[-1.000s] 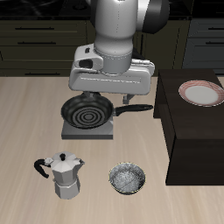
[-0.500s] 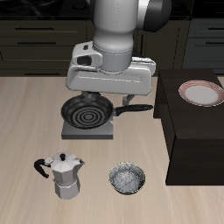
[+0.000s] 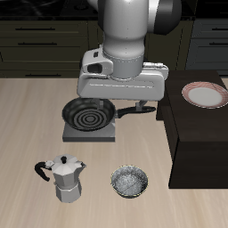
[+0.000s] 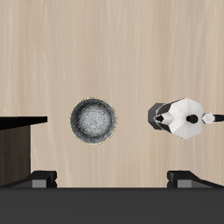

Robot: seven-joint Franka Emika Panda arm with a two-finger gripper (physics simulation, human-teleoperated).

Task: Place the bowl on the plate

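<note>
Currently the bowl [image 3: 130, 182] sits upright on the pale wooden table [image 3: 27, 125], close to the table's front edge. Taking the bowl as the landmark: a silver moka pot [image 3: 65, 179] with a black handle stands beside it, apart from it, equally near the front edge. Farther back from the bowl, a black pan [image 3: 88, 114] with a spiral pattern rests on a grey slab [image 3: 89, 134], its handle pointing toward a dark raised block [image 3: 198, 134]. That block begins just beside the bowl and runs back from there. The plate [image 3: 204, 93] lies on top of the block, well apart from the bowl and higher than it, and it carries nothing.

The arm [image 3: 132, 44] hangs high over the pan, farther back than the bowl, touching none of the things.

Seen from the wrist, the bowl [image 4: 93, 120] shows its dark rim and speckled silvery inside, with bare wood all round it. The moka pot [image 4: 182, 117] lies beside it with a clear gap between, and a corner of the dark block [image 4: 17, 144] lies on the bowl's other side. Two dark finger tips [image 4: 44, 179] show at the picture's edge, set wide apart and holding nothing: the jaws are released.
</note>
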